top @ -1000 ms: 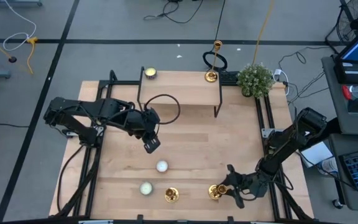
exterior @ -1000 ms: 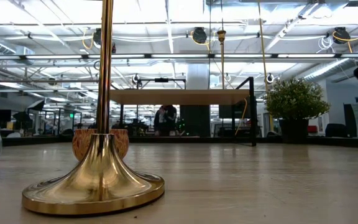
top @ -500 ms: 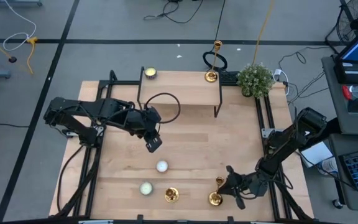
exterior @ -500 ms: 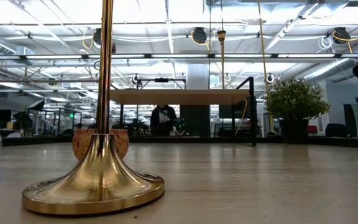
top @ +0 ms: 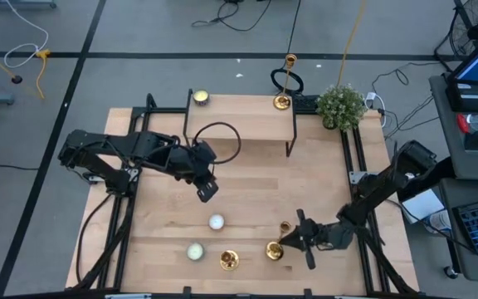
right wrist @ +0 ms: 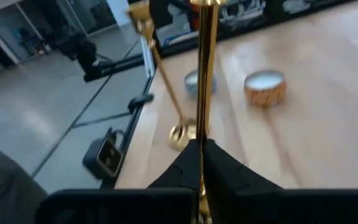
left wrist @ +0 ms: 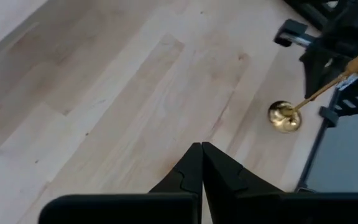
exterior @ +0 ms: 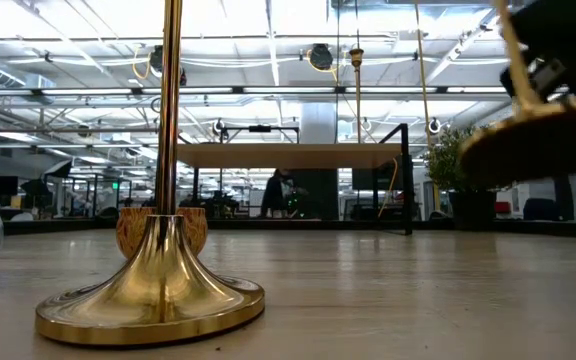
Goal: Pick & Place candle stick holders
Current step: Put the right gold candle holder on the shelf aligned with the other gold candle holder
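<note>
The right gripper [top: 293,237] sits low near the table's [top: 256,178] front edge, its fingers [right wrist: 194,163] closed on the stem of a gold holder [top: 275,248]; that holder [exterior: 538,140] is off the wood and tilted, its base hanging in the air in the low view; in the right wrist view the stem [right wrist: 204,74] runs straight up from between the fingers. A second holder [top: 229,260] stands upright just beside it at the front edge, its flared base [exterior: 153,295] flat on the table; a third holder [top: 283,98] stands at the far edge, near the plant [top: 340,105]. The left gripper [top: 207,192] hovers over the table's middle, jaws shut on nothing. A white candle [top: 216,222] and a greenish candle [top: 195,251] lie between the left gripper and the front edge; a yellowish candle [top: 200,99] rests at the back left.
</note>
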Motion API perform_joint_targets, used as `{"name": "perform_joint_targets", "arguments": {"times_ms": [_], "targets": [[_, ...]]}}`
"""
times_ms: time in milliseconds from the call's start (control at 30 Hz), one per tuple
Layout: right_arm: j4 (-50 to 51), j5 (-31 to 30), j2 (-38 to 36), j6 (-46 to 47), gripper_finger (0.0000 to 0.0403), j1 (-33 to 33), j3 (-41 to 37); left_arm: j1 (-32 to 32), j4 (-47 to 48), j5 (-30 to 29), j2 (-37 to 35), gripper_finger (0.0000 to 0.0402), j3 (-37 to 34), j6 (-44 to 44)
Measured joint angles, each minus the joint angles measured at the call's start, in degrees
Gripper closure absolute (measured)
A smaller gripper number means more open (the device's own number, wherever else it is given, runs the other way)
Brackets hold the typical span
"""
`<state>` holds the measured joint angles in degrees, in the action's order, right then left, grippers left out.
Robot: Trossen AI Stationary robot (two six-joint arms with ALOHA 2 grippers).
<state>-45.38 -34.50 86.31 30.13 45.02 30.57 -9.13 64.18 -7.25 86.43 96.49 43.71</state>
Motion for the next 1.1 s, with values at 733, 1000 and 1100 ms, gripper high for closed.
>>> {"name": "perform_joint_targets", "arguments": {"times_ms": [733,1000,1100], "targets": [[16.05,0.3,-12.18,-3.57,0.0402,-2.96,0.67,-2.64,-7.28,0.85,0.02,0.0394,0.02,-6.1],[19.09,1.92,-12.18,-0.54,0.0402,-1.8,0.67,-2.47,-7.29,0.47,0.02,0.0394,0.02,-5.94],[19.06,2.99,-11.37,0.69,0.0402,-0.63,0.67,-2.48,-7.3,0.18,0.02,0.0393,0.02,-5.68]]}}
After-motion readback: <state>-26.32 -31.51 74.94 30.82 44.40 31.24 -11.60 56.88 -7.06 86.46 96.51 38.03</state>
